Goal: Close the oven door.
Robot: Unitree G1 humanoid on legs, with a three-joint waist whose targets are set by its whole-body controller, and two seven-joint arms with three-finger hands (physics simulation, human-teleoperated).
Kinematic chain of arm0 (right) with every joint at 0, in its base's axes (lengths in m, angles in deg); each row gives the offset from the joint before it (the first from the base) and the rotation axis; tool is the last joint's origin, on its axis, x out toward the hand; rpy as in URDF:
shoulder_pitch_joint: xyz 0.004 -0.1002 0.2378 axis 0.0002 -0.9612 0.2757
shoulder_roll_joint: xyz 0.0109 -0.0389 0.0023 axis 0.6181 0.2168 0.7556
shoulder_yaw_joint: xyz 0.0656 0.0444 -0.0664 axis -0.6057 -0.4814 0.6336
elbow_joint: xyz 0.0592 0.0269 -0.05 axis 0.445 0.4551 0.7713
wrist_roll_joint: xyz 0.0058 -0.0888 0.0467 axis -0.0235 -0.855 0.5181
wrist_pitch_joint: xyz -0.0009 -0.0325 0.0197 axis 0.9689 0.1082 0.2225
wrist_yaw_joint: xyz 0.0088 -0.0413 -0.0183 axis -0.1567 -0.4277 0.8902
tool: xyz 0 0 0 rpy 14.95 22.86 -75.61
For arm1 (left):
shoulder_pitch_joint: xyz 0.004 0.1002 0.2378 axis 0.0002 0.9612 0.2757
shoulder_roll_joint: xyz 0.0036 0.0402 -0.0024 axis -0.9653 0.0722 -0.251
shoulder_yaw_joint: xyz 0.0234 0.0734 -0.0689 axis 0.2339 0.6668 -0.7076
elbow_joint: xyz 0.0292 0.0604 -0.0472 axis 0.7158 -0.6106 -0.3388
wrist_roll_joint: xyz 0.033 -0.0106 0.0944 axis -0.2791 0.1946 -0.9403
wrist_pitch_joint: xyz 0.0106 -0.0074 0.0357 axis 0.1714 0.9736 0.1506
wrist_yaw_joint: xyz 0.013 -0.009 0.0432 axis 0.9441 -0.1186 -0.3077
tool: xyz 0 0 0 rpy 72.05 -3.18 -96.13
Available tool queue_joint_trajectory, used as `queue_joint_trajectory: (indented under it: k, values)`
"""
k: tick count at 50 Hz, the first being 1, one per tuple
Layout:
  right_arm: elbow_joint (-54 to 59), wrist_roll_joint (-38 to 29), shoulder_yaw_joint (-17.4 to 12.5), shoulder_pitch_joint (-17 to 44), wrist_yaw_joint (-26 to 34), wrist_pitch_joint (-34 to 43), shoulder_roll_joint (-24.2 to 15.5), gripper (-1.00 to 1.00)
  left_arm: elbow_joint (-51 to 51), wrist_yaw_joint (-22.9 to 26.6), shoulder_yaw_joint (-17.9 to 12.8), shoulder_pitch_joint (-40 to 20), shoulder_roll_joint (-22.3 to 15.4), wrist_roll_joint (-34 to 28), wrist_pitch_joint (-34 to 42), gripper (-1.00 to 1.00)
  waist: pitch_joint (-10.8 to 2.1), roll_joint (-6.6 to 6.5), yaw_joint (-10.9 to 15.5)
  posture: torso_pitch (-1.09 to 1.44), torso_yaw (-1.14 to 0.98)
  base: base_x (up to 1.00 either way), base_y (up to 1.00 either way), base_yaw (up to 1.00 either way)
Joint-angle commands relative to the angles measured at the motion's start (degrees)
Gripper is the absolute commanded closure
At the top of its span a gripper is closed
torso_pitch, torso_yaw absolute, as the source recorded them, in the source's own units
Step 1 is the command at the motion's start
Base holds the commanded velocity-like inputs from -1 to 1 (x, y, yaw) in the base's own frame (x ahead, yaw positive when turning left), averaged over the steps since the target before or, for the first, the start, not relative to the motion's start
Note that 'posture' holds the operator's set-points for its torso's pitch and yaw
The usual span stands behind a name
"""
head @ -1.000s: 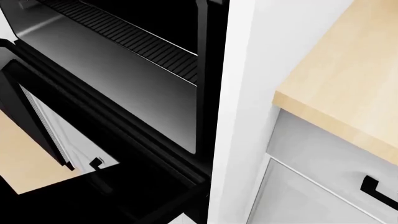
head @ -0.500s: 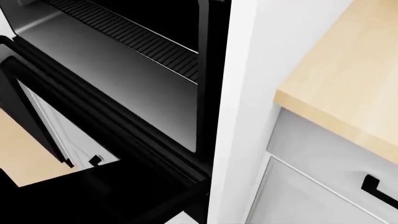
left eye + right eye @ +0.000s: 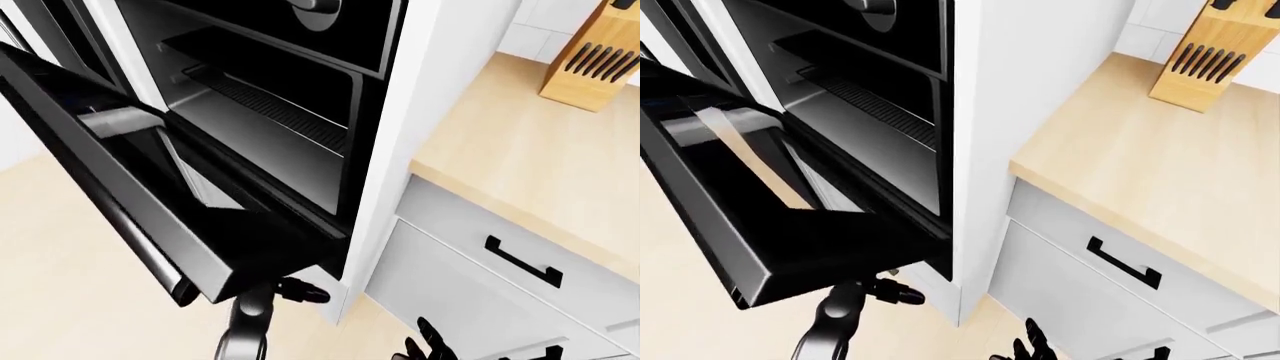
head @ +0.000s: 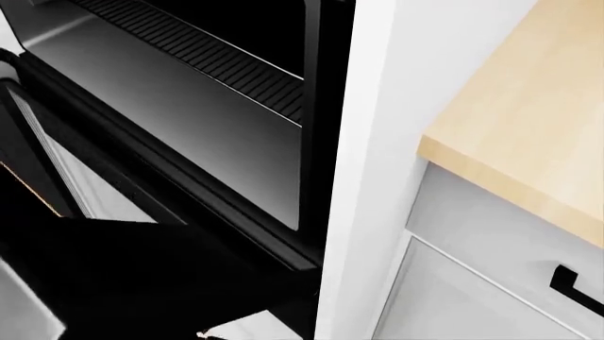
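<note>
The black oven door hangs partly open, tilted up from its hinge at the foot of the oven cavity. A wire rack shows inside. My left hand is pressed against the underside of the door near its right corner, its dark fingers sticking out from beneath. In the head view the door fills the lower left as a flat black shape. My right hand hovers low at the bottom edge, fingers spread, touching nothing.
A white cabinet panel borders the oven on the right. Past it runs a wooden counter with a knife block, above grey drawers with black handles. Light floor lies under the door.
The door has swung upward: in the head view its black face now covers more of the lower left, and the floor past it is nearly hidden.
</note>
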State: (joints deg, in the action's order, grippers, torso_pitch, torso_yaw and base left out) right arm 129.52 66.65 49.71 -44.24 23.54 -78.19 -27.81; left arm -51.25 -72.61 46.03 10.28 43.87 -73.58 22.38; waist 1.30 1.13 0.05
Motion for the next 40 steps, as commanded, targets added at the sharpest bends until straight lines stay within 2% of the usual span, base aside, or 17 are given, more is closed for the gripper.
queue_joint_trajectory:
  k: [1,24,40]
  values:
    - [-0.85,0.13,-0.07,0.51,0.39,-1.01,-0.38,-1.00,5.95,-0.85,0.06,-2.54,0.20,0.16,-4.02,-1.00,-1.39,-0.02,-0.04,0.00,0.00,0.00,0.00,0.00]
    - [-0.85,0.11,-0.07,0.54,0.42,-0.92,-0.38,-1.00,9.98,-0.44,0.38,-2.92,0.23,0.39,-0.49,-1.00,-1.71,-0.02,0.19,0.00,0.00,0.00,0.00,0.00]
    - [-0.85,0.10,-0.09,0.57,0.40,-0.89,-0.39,-1.00,17.84,0.23,1.65,-2.83,0.71,0.37,5.55,-1.00,-2.12,-0.06,0.19,0.00,0.00,0.00,0.00,0.00]
